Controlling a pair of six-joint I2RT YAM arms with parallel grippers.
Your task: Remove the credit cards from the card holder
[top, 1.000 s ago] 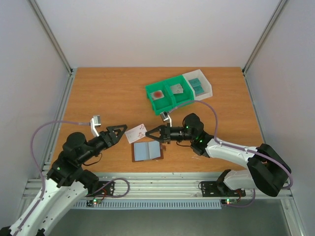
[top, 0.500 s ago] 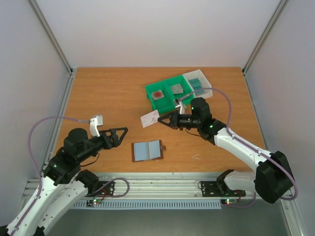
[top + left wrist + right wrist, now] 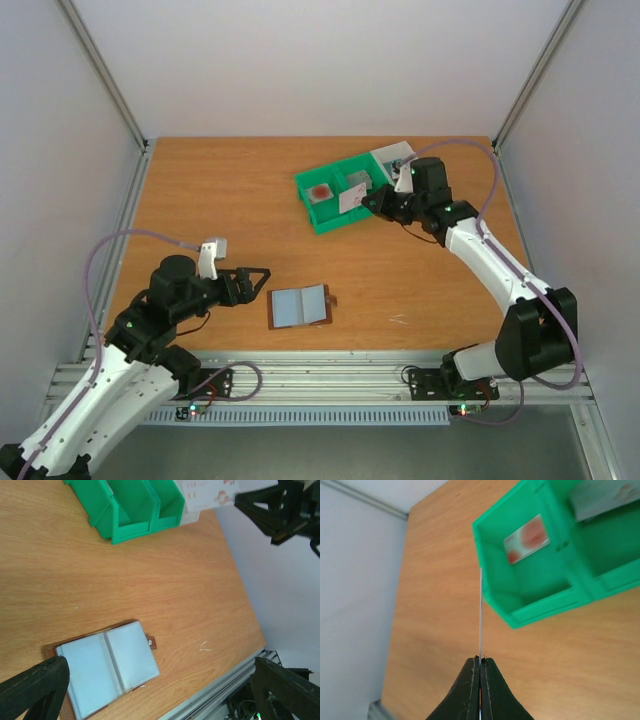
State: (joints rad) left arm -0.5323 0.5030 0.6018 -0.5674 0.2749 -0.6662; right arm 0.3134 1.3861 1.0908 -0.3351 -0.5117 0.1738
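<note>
The whitish credit card (image 3: 350, 198) is clamped at one short edge in the right tool (image 3: 367, 203), whose jaws are pressed together on it. It is held upright above the green bin (image 3: 330, 215), over or just beside the divider next to the compartment with the red-spotted tile (image 3: 527, 539). The card holder (image 3: 298, 306) lies open and flat on the tabletop (image 3: 220, 200), well apart from the bin. No card can be made out in its grey-blue pockets. The left tool (image 3: 266, 285) is spread wide and empty, just beside the holder's left edge.

Several risks are judged from here. Only a narrow strip of the thin card is gripped, so it could pivot or slip out during travel. If it is released where it hangs, it may land on the bin wall or among the tiles instead of with the other cards. If it is lowered edge-on, it could catch the divider and be bent.

Pink-red marks are seen on the card's face in the left wrist view, but no brand or writing can be read there or elsewhere.
</note>
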